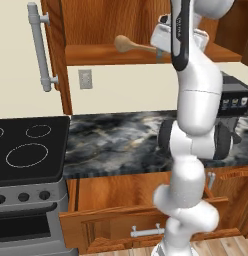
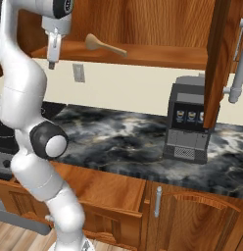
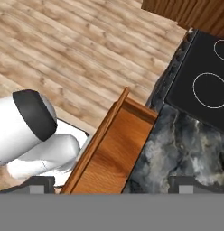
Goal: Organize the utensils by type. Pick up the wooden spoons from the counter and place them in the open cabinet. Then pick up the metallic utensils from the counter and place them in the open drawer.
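Note:
One tan wooden spoon (image 1: 127, 44) (image 2: 102, 45) lies on the bottom shelf of the open cabinet (image 1: 96, 54) (image 2: 157, 55). My gripper (image 2: 52, 60) (image 3: 116, 184) hangs well out in front of that shelf and the spoon, pointing down. Its fingertips (image 3: 39, 183) stand wide apart, open, with nothing between them. Below it in the hand view are the open drawer (image 3: 114, 151) (image 1: 141, 212), whose visible wooden bottom is bare, and the marbled black counter (image 3: 184, 151) (image 1: 116, 140) (image 2: 123, 132). The metallic utensils are out of view.
A black stove (image 1: 26, 147) (image 3: 208, 76) adjoins the counter on the left. A coffee machine (image 2: 188, 122) (image 1: 236, 97) stands at the counter's right, by the open cabinet door (image 2: 219, 63). The other cabinet door (image 1: 56, 50) hangs open on the left. Wood floor (image 3: 64, 49) lies below.

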Controlling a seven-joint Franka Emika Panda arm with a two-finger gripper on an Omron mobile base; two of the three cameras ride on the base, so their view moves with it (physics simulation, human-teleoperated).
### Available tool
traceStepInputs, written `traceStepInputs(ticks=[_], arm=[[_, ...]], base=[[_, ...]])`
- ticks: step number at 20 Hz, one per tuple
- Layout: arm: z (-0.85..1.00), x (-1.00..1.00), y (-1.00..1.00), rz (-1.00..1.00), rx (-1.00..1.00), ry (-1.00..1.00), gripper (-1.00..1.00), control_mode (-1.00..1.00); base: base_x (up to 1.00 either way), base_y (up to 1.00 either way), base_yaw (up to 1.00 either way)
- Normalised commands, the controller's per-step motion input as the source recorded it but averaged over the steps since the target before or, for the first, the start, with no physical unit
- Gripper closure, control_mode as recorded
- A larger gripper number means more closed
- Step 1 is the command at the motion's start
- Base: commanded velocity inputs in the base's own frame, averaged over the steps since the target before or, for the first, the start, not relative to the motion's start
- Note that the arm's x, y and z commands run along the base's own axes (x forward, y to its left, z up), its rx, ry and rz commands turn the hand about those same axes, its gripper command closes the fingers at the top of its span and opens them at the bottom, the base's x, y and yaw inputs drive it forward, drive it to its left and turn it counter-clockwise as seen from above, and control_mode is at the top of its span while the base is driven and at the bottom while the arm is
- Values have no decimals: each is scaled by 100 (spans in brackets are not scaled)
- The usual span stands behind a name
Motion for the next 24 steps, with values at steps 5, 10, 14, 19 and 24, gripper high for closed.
traceStepInputs(ticks=[5,10,14,19,24], arm=[[-100,-100,19,-13,0,-2,-100,-100],[-100,-100,22,-13,0,-8,-100,-100],[-81,-57,5,-17,9,-2,-100,-100],[-14,1,0,-23,0,2,-100,-100],[-21,0,7,-24,-1,2,-100,-100]], base=[[0,0,0],[0,0,0],[0,0,0],[0,0,0],[0,0,0]])
